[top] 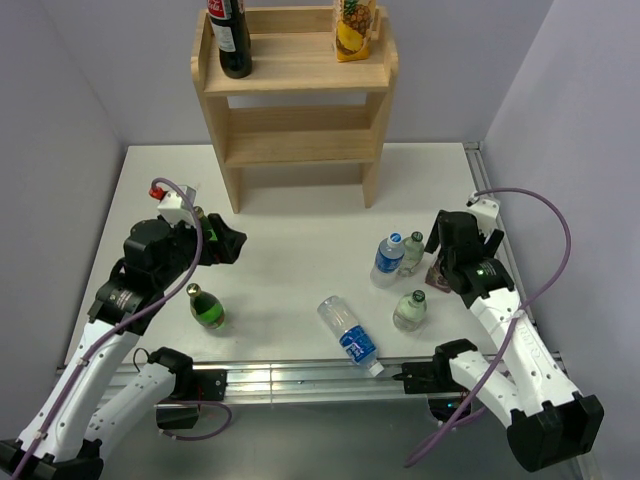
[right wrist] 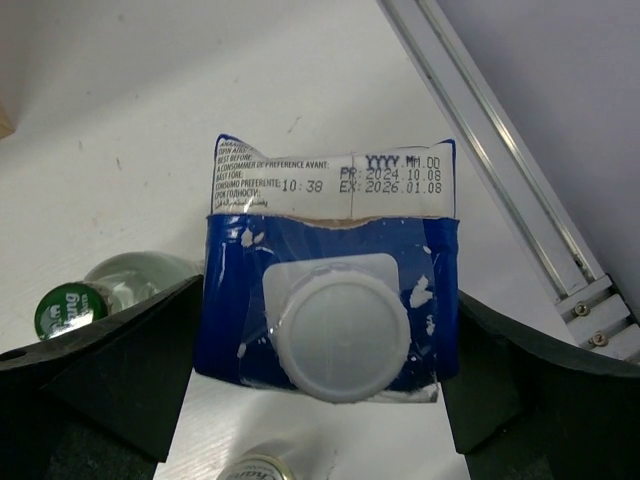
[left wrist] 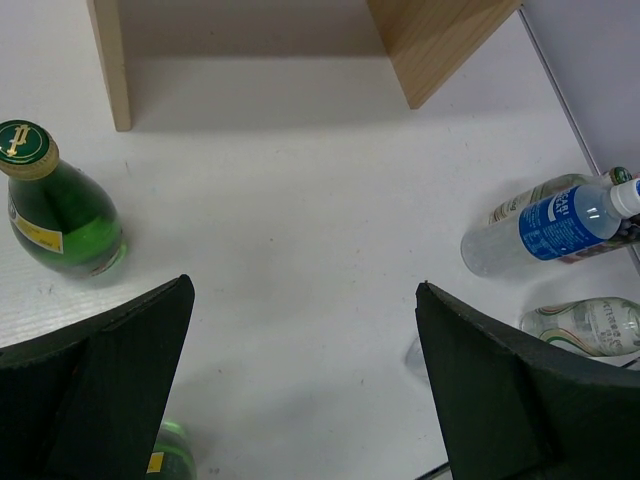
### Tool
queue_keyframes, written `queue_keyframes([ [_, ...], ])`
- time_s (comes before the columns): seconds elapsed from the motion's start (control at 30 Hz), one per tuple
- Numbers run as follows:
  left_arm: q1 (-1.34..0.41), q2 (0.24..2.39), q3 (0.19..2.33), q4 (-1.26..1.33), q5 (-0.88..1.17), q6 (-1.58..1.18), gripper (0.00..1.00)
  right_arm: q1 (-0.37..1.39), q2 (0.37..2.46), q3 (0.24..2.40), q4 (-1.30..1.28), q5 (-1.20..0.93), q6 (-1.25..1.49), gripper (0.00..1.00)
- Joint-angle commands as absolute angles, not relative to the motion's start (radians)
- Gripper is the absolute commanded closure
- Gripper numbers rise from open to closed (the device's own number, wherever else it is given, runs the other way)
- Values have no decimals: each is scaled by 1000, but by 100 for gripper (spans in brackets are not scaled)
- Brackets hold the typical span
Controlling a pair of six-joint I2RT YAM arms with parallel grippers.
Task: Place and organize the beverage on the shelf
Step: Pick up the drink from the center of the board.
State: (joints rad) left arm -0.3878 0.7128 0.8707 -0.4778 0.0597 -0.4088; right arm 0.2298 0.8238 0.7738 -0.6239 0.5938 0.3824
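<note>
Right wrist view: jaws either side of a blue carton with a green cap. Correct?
No. The cap on the blue carton is white, not green; the right wrist view shows it. The jaws do sit either side of the carton.

A green bottle (left wrist: 60,215) stands at left, the shelf's (left wrist: 440,40) panels along the top, a blue-labelled bottle (left wrist: 555,225) at right; the left gripper (left wrist: 305,288) gapes wide below.
</note>
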Motion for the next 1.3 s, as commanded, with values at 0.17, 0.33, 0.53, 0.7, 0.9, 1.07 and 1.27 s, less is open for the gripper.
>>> queue_keyframes([
  [0.17,-399,696,874,-440,92,-402,0,225,845,769,-543,669,388,6],
  [0.33,-402,695,873,-440,94,-402,1,224,871,775,-534,649,361,5],
  [0.53,-408,692,873,-440,95,-402,0,224,871,773,-523,644,322,13],
  [0.7,-411,689,873,-440,95,-400,1,221,835,779,-496,622,299,53],
  [0.9,-413,703,874,-442,92,-400,1,224,827,931,-442,575,204,60],
  [1.07,-413,699,873,-442,69,-400,0,224,908,1147,-469,539,143,62],
  [1.27,-413,709,874,-448,41,-400,0,250,1008,1443,-531,482,94,64],
])
